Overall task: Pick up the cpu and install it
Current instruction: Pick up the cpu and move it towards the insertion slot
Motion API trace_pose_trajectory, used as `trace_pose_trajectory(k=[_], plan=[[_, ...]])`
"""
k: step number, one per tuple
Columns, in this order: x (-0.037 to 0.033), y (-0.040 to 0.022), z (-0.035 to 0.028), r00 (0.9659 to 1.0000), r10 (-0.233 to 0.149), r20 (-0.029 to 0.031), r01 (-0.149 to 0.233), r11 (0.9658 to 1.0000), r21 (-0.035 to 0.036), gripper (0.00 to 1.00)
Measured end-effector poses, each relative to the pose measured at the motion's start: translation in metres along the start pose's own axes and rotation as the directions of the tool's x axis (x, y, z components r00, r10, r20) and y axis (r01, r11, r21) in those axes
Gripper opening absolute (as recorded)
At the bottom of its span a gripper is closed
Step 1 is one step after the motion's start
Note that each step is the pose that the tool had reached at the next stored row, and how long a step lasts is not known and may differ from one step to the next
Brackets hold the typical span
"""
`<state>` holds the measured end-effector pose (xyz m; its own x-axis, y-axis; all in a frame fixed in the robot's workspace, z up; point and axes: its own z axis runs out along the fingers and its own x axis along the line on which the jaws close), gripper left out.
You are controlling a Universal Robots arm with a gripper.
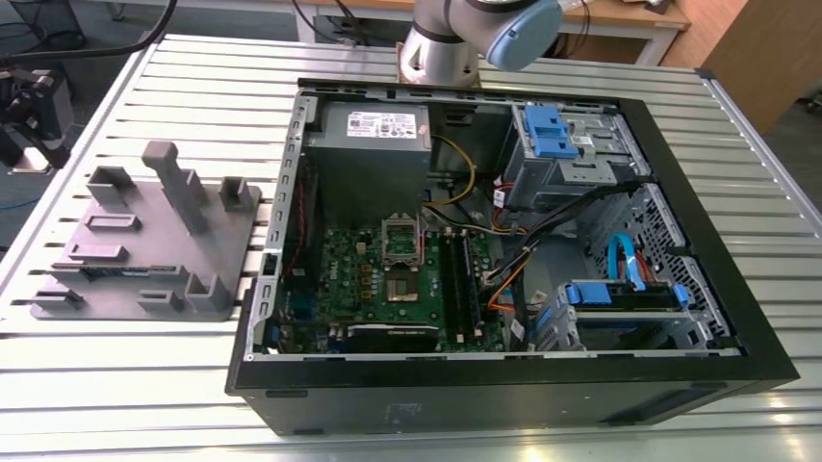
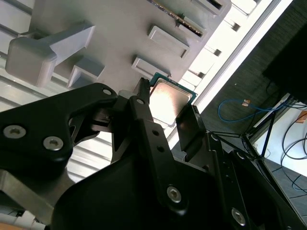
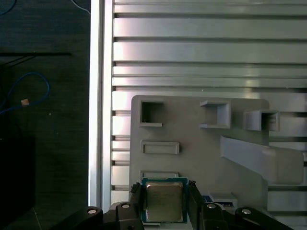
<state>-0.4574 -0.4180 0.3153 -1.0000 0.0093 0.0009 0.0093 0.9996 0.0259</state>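
The cpu (image 3: 164, 201) is a small flat square chip with a pale silver top and a green edge. It sits between the two black fingers of my gripper (image 3: 164, 192), which is shut on it. In the second wrist view the cpu (image 2: 169, 99) is held in the gripper (image 2: 168, 109) well above the grey plastic fixture (image 2: 115, 33). The fixture (image 3: 201, 143) lies far below the chip, near the table's edge. In the exterior view the open socket (image 1: 402, 243) shows on the green motherboard inside the computer case (image 1: 668, 318).
The fixture (image 1: 141, 241) stands on the slatted metal table (image 1: 180, 366) at the exterior view's left, with upright posts and slots. The arm's base (image 1: 449, 38) rises behind the case. Drive cages and cables fill the case's right side. Dark floor with a blue cable (image 3: 29, 91) lies beyond the table edge.
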Motion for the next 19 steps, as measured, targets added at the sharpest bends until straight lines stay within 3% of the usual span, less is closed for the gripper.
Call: trace_pose_trajectory(k=[19], plan=[[0.0000, 0.0001, -0.0056, 1.0000, 0.000, -0.0001, 0.000, 1.0000, 0.0001, 0.47]])
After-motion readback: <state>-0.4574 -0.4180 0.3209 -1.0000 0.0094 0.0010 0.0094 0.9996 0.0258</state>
